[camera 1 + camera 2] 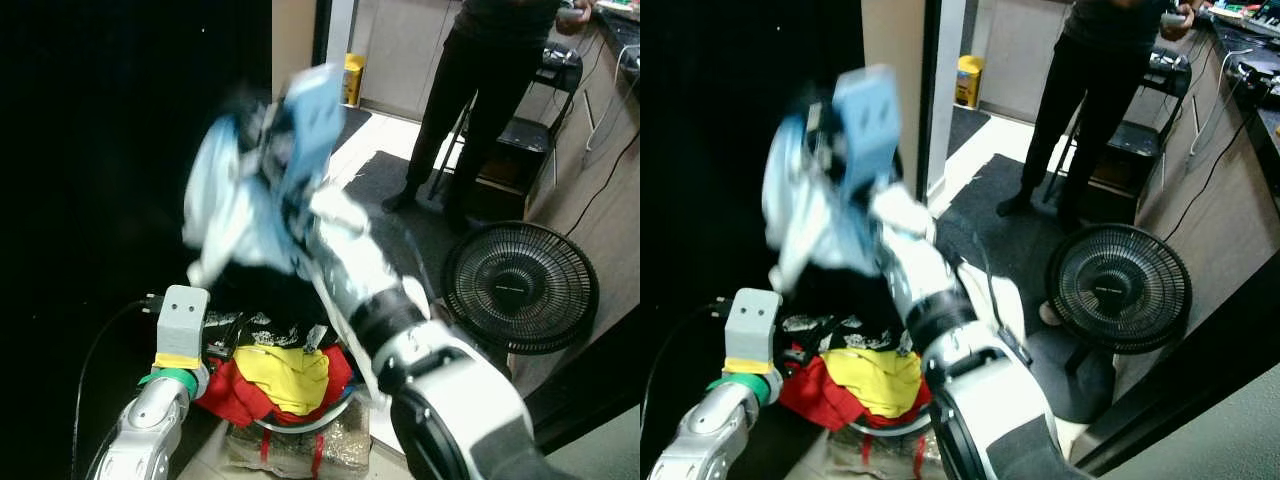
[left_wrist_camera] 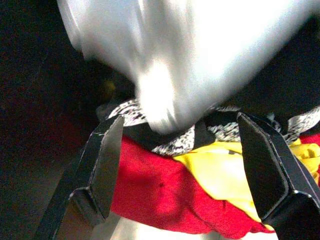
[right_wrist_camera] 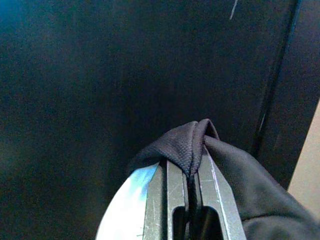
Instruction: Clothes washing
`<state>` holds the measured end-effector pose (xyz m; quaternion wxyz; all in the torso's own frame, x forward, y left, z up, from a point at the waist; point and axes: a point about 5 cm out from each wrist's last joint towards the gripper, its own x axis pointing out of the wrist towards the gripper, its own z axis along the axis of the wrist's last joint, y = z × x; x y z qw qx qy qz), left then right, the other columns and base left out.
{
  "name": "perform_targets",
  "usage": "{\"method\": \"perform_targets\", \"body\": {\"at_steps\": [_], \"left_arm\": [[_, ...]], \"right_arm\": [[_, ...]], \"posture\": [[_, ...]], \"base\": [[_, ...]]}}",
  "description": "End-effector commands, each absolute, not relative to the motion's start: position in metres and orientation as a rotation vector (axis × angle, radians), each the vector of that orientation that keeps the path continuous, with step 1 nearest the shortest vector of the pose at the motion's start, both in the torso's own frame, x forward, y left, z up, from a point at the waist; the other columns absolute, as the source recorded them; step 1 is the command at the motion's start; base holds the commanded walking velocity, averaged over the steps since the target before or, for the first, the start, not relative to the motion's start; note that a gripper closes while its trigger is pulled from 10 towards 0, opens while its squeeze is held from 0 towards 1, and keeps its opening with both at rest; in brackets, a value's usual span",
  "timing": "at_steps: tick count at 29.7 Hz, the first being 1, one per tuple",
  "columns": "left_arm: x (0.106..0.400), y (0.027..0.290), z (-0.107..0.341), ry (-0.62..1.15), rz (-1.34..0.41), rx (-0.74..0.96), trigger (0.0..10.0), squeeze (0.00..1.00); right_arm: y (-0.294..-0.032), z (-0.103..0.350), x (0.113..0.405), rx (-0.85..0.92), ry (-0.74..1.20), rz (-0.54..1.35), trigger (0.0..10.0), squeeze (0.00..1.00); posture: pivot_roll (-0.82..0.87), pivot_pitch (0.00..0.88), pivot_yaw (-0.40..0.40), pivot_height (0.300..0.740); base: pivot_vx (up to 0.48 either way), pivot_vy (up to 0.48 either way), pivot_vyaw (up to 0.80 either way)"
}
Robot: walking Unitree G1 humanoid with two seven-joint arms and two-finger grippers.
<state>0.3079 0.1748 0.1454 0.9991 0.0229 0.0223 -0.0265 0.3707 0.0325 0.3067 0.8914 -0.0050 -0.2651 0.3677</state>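
the right gripper (image 3: 192, 172) is raised high in front of the dark opening, its two fingers pinched together on a fold of black cloth (image 3: 235, 170), with a strip of pale blue and white garment (image 1: 245, 205) hanging off the same hold. that bundle is blurred in the head views, dangling just under the gripper and above the laundry pile.

below it sits a basket (image 1: 300, 420) heaped with clothes: a yellow piece (image 1: 285, 375) on top, a red piece (image 1: 235, 395) around and beneath it, and a black and white patterned piece (image 2: 175, 142) behind them, under the hanging bundle.

the left gripper (image 2: 187, 167) hovers just over the pile with its fingers spread wide and nothing between them; the red and yellow clothes lie right beyond its tips.

off to the right arm's far side, a black floor fan (image 1: 520, 285) stands on the floor, and a person (image 1: 480, 90) in dark clothes stands further back on a dark mat (image 1: 385, 175).
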Motion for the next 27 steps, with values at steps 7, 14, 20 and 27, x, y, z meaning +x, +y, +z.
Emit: {"method": "perform_targets", "body": {"at_steps": [7,14,20,27], "left_arm": [[0.301,0.178,0.140,0.073,-0.044,0.053,10.0,0.00],[0.302,0.178,0.141,0.073,-0.044,0.054,10.0,0.00],[0.304,0.176,0.141,0.073,-0.054,0.056,10.0,0.00],[0.306,0.174,0.141,0.075,-0.066,0.057,10.0,0.00]], "right_arm": [[0.050,0.173,0.342,-0.101,-0.187,0.845,10.0,0.00],[-0.007,0.129,0.350,-0.032,-0.048,0.582,10.0,0.00],[-0.052,0.116,0.358,-0.028,-0.020,0.363,10.0,0.00],[-0.104,0.122,0.363,-0.038,-0.066,0.116,10.0,1.00]], "posture": [[0.05,0.192,-0.027,0.740],[0.04,0.199,-0.022,0.740],[0.03,0.200,-0.015,0.740],[0.02,0.198,-0.008,0.740]], "base": [[0.000,0.000,0.00],[0.000,0.000,0.00],[0.000,0.000,0.00],[0.000,0.000,0.00]]}}
